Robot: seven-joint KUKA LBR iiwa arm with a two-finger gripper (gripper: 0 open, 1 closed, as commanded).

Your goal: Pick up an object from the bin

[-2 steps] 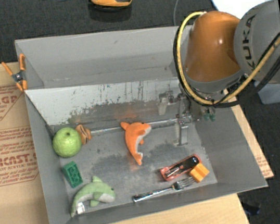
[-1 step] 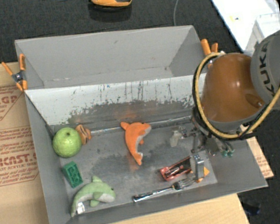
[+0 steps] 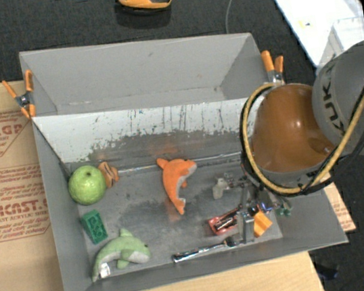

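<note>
You are looking into a grey metal bin with a scuffed, streaked floor and a handful of loose things in it. The pincer is hanging low over that floor under the arm's glossy orange cover, which is hiding its upper part. You cannot tell whether it is spread or pressed together.

Just beside it, on the view's left, a small shiny red thing is lying flat; it is too small to name. This is the thing nearest the pincer, and you cannot tell whether the two are touching.

A thin metal utensil is lying lengthwise a little nearer the camera than the red thing. A small orange piece is sitting right against the pincer, and you cannot tell whether it belongs to the robot.

A pale grey lump is lying just beyond the pincer. Farther to the view's left, a soft orange fish is lying curved. Well apart, at the far left, a smooth green apple, a green block and a green plush are lying in a loose column.
</note>
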